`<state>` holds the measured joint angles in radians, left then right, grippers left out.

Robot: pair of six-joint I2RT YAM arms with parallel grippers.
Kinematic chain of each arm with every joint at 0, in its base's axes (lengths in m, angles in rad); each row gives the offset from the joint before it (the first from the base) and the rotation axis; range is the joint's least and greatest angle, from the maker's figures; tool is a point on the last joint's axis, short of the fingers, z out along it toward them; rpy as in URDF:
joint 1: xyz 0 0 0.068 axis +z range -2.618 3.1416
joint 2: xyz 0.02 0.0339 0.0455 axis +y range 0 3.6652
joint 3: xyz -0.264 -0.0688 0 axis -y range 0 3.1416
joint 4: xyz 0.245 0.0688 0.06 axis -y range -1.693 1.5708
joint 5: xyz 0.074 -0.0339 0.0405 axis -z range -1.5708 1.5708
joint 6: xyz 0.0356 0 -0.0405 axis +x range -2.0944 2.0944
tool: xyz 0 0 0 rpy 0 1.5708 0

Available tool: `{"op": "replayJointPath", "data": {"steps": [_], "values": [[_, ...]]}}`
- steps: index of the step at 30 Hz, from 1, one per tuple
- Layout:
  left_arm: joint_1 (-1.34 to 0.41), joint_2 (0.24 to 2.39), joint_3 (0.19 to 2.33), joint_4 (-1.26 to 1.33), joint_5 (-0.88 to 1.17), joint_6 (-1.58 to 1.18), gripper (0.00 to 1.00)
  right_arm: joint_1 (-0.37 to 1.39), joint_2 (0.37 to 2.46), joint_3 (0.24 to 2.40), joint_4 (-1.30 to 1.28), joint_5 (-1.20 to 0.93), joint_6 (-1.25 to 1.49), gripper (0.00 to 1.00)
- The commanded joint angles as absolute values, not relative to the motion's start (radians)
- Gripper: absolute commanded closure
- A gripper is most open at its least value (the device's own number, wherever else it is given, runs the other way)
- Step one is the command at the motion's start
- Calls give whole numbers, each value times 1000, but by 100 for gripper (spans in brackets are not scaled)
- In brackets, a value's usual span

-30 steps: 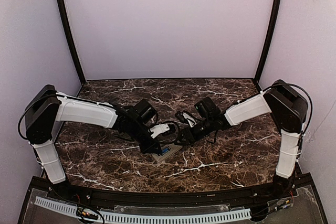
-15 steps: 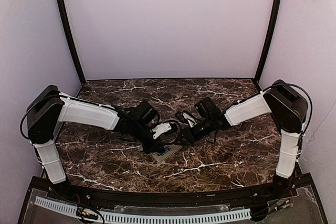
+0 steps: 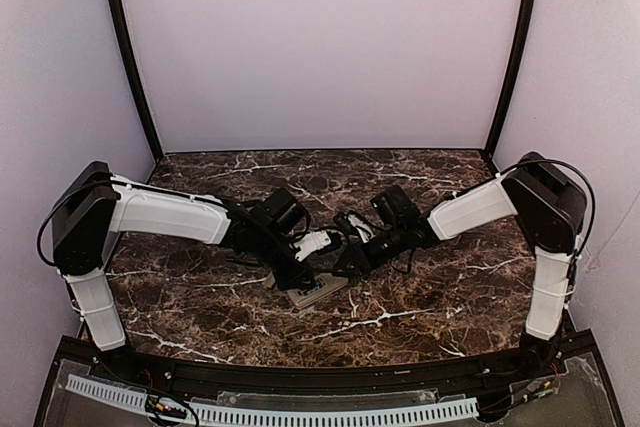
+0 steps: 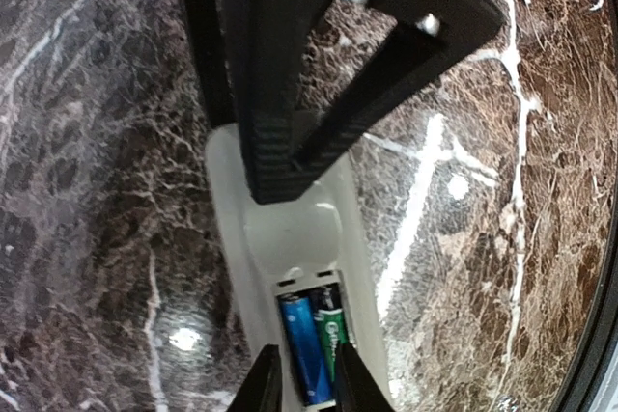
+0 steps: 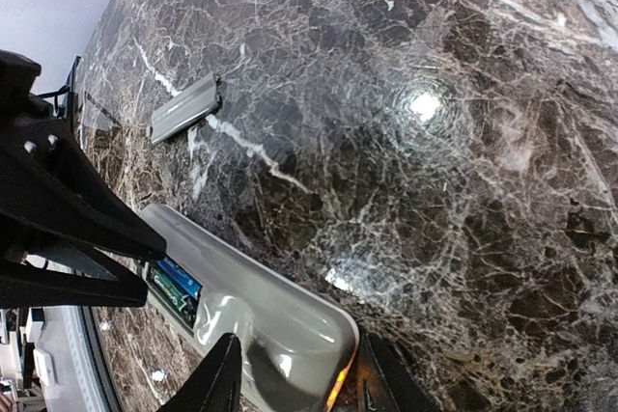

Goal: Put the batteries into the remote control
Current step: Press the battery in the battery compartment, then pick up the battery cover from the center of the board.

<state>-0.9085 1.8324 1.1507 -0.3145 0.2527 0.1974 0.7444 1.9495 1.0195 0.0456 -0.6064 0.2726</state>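
The remote control (image 3: 320, 289) lies grey back up on the marble table, its battery recess uncovered. Two batteries sit side by side in the recess, one blue (image 4: 301, 344) and one green and black (image 4: 331, 330). My left gripper (image 4: 307, 385) hovers right over the recess, its jaws a narrow gap apart and straddling the batteries without clamping them. My right gripper (image 5: 299, 383) is part open around the remote's (image 5: 270, 320) rounded far end, one finger on each long side. In the left wrist view a black right finger (image 4: 280, 142) covers that end.
A small flat grey cover piece (image 5: 185, 108) lies on the table beyond the remote. Both arms meet over the middle of the table (image 3: 430, 297). A ribbed white strip (image 3: 300, 413) runs along the near edge.
My left arm has shifted a little to the right over the remote, and its jaws have parted from shut to a narrow gap. The right gripper and the remote have stayed put.
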Motion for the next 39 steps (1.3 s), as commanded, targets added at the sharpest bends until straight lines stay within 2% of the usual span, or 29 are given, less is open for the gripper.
{"op": "replayJointPath", "data": {"steps": [1, 6, 11, 15, 17, 19, 21, 22, 23, 27, 32, 35, 39], "values": [[-908, 1770, 1229, -377, 177, 206, 76, 740, 1967, 982, -56, -535, 290, 59], [-907, 1739, 1280, -411, 118, 210, 68, 737, 1948, 988, -64, -529, 294, 56], [-896, 1639, 1210, -426, -4, 121, 58, 729, 1913, 992, -76, -514, 295, 50], [-888, 1561, 1115, -472, -114, 24, 53, 720, 1862, 1003, -97, -487, 285, 39], [-885, 1525, 1063, -487, -155, -36, 46, 714, 1826, 1004, -106, -466, 276, 35], [-882, 1487, 1014, -480, -168, -81, 37, 706, 1788, 1005, -116, -444, 268, 33], [-881, 1451, 967, -458, -171, -118, 20, 698, 1750, 1001, -125, -424, 263, 30], [-879, 1430, 940, -452, -172, -138, 7, 693, 1729, 998, -127, -418, 260, 29], [-877, 1422, 919, -442, -174, -146, 3, 689, 1709, 993, -126, -410, 258, 28], [-866, 1420, 893, -457, -187, -181, 1, 671, 1598, 947, -91, -367, 275, 24], [-840, 1468, 880, -451, -161, -212, 4, 631, 1468, 867, -6, -363, 327, 10], [-818, 1512, 884, -415, -100, -218, 11, 594, 1432, 834, 44, -412, 363, 5], [-806, 1568, 911, -393, -40, -213, 23, 531, 1398, 776, 108, -504, 405, 4]]}}
